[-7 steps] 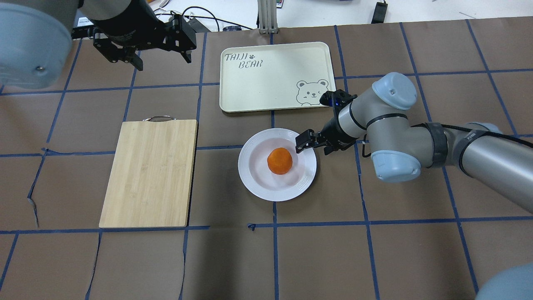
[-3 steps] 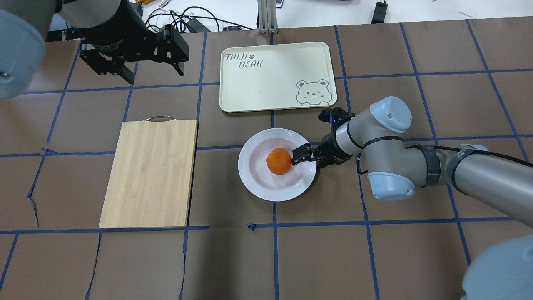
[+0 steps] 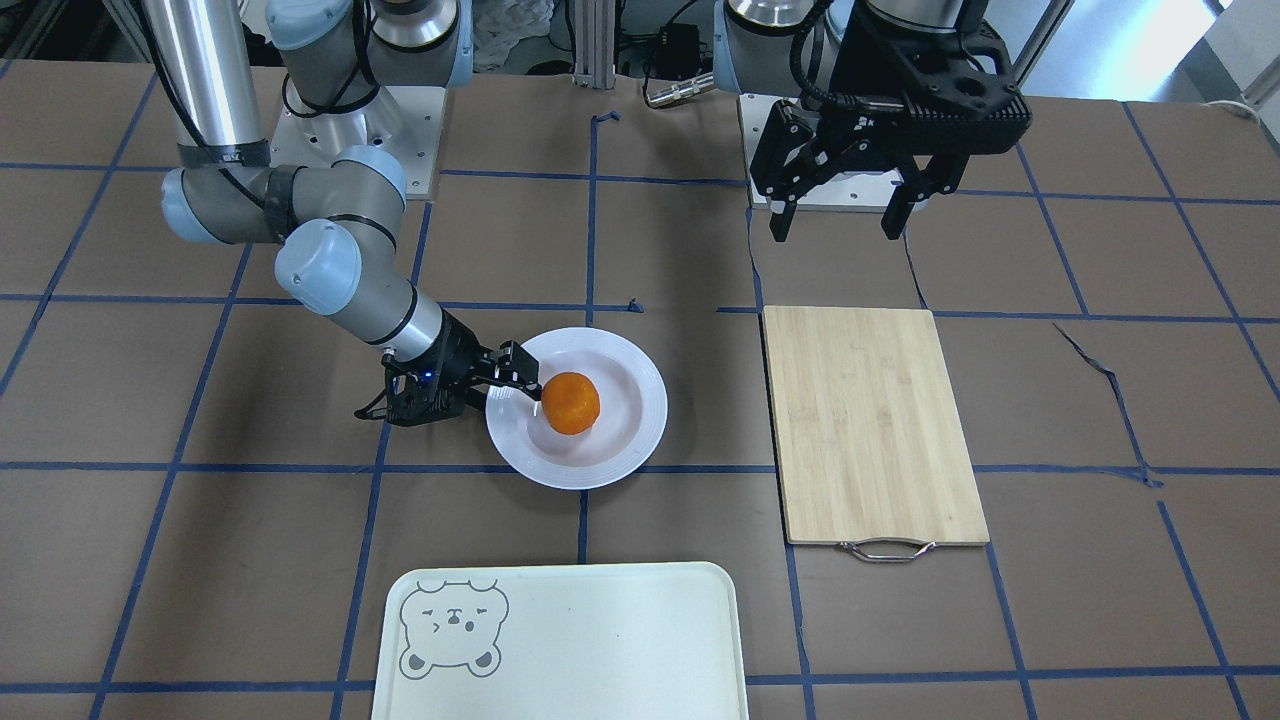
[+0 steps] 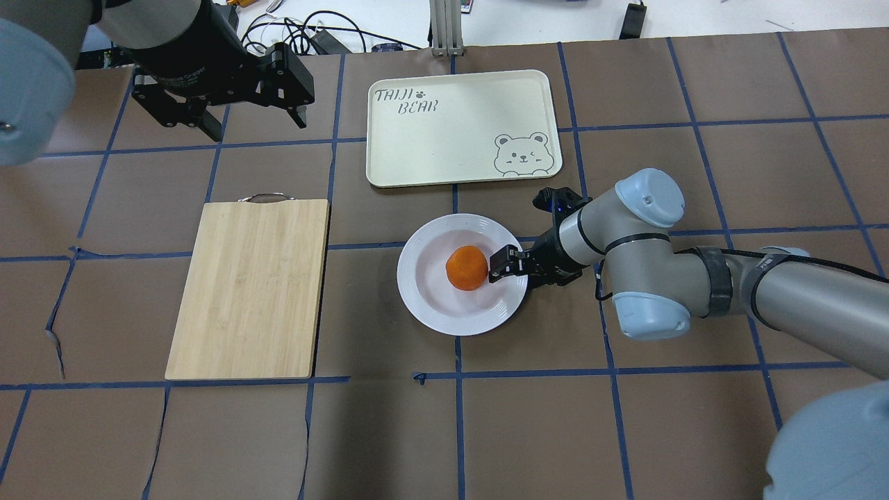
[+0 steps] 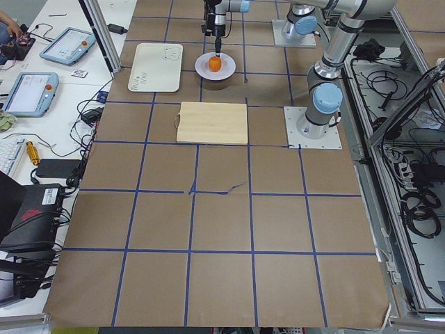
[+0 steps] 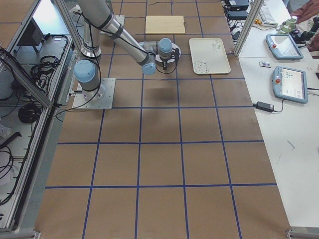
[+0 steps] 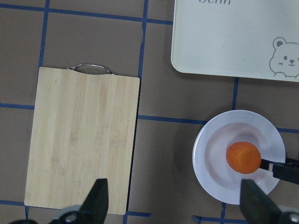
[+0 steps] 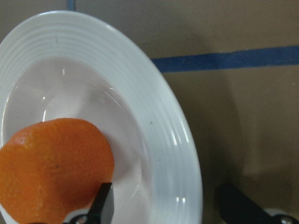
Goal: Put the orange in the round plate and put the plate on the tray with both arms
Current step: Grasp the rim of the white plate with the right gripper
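Orange lay in centre of round plate, which stood on table near tray, not on it. R gripper spread, straddling plate rim, inner finger against orange. L gripper spread, aloft, well apart.

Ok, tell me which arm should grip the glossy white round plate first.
Right. The right gripper sits open at the white round plate's rim, one finger inside beside the small orange fruit, one outside. The left gripper hangs open well away, past the bamboo cutting board.
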Tool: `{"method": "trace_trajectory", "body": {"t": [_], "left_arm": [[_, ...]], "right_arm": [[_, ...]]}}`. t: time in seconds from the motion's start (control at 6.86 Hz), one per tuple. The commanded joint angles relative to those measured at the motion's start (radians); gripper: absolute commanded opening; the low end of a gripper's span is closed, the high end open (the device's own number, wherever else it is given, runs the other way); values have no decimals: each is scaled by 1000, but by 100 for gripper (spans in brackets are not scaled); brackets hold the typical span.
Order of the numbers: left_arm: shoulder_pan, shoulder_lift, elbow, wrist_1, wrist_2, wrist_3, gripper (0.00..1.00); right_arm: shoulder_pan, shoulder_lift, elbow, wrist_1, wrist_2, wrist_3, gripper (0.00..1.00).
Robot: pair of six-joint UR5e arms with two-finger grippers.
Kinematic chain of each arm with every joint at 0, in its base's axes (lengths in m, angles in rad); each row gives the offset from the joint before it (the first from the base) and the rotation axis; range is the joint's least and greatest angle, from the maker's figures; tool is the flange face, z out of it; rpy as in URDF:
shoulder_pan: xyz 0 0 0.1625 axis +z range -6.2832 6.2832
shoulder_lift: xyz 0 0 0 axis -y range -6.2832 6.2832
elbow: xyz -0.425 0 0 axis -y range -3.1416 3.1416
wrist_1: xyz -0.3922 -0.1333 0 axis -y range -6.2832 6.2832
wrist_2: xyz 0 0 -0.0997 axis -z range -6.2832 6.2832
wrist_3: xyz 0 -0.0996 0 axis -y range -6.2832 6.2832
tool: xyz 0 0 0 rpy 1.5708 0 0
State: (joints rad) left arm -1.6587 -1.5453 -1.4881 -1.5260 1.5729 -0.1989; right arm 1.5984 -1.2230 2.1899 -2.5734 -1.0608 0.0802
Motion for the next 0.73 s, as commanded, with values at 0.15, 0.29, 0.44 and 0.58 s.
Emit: {"method": "trace_trajectory", "body": {"t": [0.15,0.29,0.44,0.58], "left_arm": [[1,1,8,-8,-1,-2,100],[1,1,8,-7,-1,-2,100],[1,2,9,-6,-1,-4,100],[1,2,8,-6,-1,-4,100]], "right_arm": [[0,5,1,-2,89,90,23],[0,0,-1,-5,87,119,13],[0,2,1,-2,82,125,0],[0,-4,-1,-2,81,139,0]]}}
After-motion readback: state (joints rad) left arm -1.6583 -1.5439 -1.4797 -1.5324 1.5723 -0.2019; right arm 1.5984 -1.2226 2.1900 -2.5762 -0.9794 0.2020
